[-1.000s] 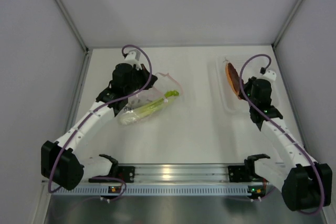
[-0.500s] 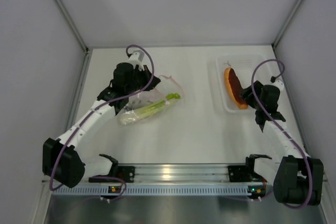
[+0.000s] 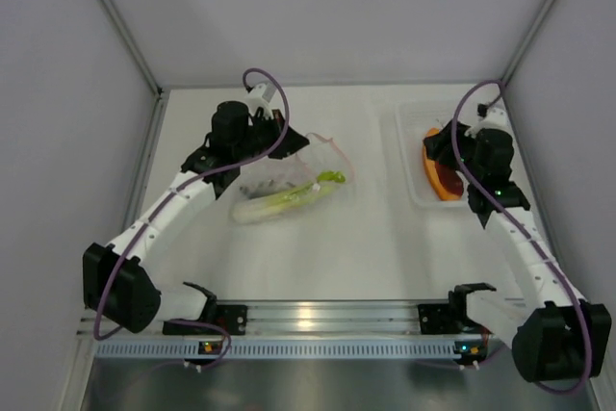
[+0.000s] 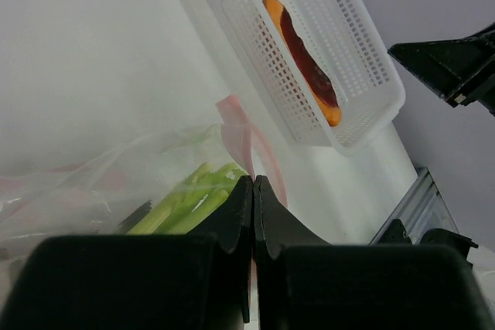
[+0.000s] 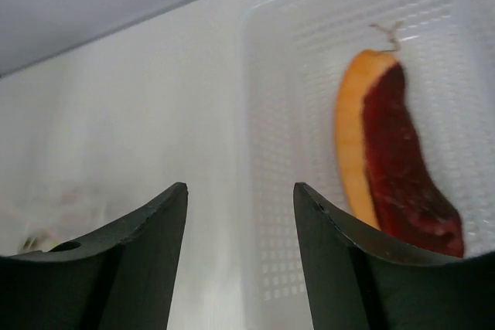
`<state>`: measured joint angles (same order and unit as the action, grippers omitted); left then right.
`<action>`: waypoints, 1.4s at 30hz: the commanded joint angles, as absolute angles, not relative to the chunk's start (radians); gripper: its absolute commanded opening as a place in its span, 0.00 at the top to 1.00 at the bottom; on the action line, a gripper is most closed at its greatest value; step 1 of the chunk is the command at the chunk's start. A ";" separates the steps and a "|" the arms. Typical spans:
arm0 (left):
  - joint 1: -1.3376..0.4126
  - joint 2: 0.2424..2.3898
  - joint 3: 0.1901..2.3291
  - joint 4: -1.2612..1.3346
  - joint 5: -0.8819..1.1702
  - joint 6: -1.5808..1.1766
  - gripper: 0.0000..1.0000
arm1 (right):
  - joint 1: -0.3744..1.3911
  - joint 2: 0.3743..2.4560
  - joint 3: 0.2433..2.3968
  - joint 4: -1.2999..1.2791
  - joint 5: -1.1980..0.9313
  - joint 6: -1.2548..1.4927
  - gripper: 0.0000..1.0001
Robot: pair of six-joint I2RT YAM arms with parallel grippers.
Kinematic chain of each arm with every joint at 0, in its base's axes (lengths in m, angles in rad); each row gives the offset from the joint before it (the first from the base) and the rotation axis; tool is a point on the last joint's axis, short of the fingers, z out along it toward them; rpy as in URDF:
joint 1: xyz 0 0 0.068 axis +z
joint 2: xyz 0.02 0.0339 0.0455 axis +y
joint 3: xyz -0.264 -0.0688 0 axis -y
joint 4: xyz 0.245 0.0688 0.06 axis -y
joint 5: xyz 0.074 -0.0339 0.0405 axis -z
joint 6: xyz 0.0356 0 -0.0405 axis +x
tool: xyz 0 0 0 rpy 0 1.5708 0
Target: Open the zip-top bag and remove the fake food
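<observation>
basket (image 3: 405,163): white perforated plastic, rectangular, far right of table | table (image 3: 318,247): white | rail (image 3: 318,315): slotted aluminium, near edge | walls (image 3: 58,141): grey panels

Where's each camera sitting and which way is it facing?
Top external: above, behind the bases, facing down at the table; both arms show.
Left wrist: on its arm, faces across the zip-top bag toward the tray; shut left hand shows.
Right wrist: on its arm, faces down into the tray; open right hand shows.
Shared: all see the slice.
</observation>
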<state>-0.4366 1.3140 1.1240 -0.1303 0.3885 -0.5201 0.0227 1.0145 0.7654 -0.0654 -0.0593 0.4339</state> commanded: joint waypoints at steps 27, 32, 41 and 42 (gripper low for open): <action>-0.479 1.354 1.178 0.029 0.678 -0.604 1.00 | 0.810 1.275 0.773 0.100 -0.109 0.028 0.42; -0.480 1.387 1.155 0.028 0.664 -0.597 1.00 | 0.821 1.290 0.742 0.074 -0.110 0.003 0.37; -0.480 1.410 1.120 0.028 0.667 -0.589 1.00 | 0.870 1.385 0.661 0.172 0.027 -0.008 0.34; -0.482 1.407 1.117 0.028 0.669 -0.583 1.00 | 0.870 1.396 0.660 0.176 0.072 0.024 0.33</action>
